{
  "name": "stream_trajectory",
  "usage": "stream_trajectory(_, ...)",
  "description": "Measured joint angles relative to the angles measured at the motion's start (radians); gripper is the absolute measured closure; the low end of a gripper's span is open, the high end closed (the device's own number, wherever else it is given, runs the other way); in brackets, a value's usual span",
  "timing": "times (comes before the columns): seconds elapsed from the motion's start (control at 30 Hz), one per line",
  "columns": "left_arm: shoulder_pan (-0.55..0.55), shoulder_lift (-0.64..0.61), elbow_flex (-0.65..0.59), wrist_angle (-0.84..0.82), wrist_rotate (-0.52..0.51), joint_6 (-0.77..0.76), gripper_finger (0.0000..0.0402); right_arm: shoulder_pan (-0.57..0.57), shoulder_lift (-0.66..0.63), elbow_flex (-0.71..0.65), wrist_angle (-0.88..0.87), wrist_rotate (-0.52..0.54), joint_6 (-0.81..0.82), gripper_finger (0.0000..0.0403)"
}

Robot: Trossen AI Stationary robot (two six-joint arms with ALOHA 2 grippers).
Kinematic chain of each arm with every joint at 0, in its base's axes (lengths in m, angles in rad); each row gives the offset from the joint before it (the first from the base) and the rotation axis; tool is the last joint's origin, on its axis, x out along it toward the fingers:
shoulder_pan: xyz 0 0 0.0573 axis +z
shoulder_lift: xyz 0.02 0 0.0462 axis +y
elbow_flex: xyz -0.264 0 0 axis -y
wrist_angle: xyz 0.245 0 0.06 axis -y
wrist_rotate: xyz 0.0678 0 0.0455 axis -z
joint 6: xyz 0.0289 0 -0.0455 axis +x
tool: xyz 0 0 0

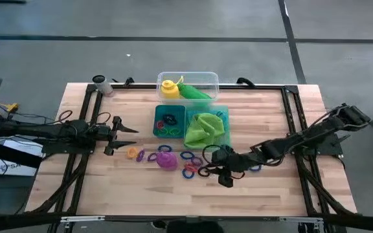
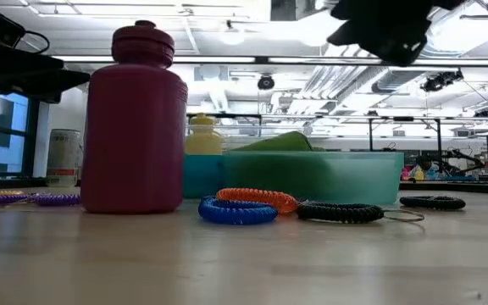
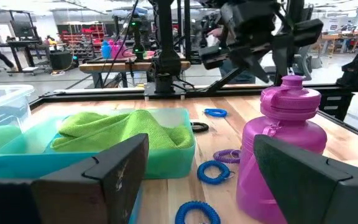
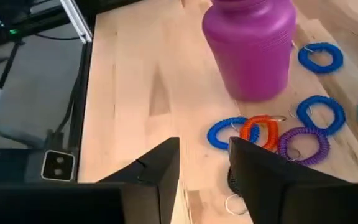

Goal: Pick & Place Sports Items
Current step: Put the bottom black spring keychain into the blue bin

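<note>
Hovers with the right gripper [image 1: 217, 167] above the loose rings just beside the purple bottle [image 1: 167, 160], on the bottle's far side from the left arm. Shows its fingers narrowed to a slim gap with nothing pinched. Looks set for the black ring [image 4: 232, 182], lying flat almost straight below the fingertips, touching the blue ring [image 4: 227, 132] and orange ring [image 4: 258, 130] nearer the bottle. Calls for a plain descent rather than a turn, being round with no long axis. Favours the right arm, far nearer than the left gripper [image 1: 127, 134], spread wide and waiting well off on the bottle's other side. Reveals only in the low view the clear air between gripper and ring; reveals only in the right wrist view the ring's place under the fingers.
</note>
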Motion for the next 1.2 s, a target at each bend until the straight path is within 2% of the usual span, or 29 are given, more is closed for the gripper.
stream_trajectory(0.53, 0.000, 0.000, 0.000, 0.000, 0.000, 0.000, 0.0165, 0.001, 0.236, 0.000, 0.015, -0.004, -0.059, 0.0297)
stream_trajectory(1.2, 0.000, 0.000, 0.000, 0.000, 0.000, 0.000, 0.0165, 0.001, 0.362, 0.000, 0.037, -0.045, -0.061, 0.0297)
